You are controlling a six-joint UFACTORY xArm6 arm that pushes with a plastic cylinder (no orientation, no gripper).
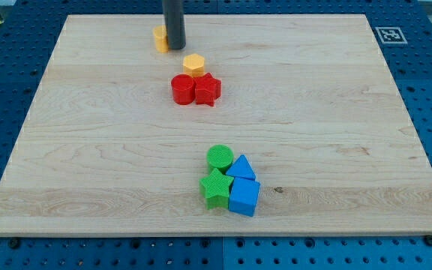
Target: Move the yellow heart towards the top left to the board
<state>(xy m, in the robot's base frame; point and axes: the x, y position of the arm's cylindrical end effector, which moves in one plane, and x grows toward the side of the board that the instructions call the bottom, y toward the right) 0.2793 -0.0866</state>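
Observation:
The yellow heart (pixel 159 37) lies near the view's top, left of centre, partly hidden behind my rod. My tip (pixel 175 46) rests on the board, touching the heart's right side. A yellow hexagon block (pixel 193 64) lies below and to the right of the tip. Right under it sit a red cylinder (pixel 183 88) and a red star (pixel 208 89), side by side and touching.
A cluster lies low in the middle of the wooden board (pixel 88 150): a green cylinder (pixel 220 157), a green star (pixel 216 187), a blue triangle (pixel 241 167) and a blue cube (pixel 244 196). A marker tag (pixel 390 34) sits at the view's top right.

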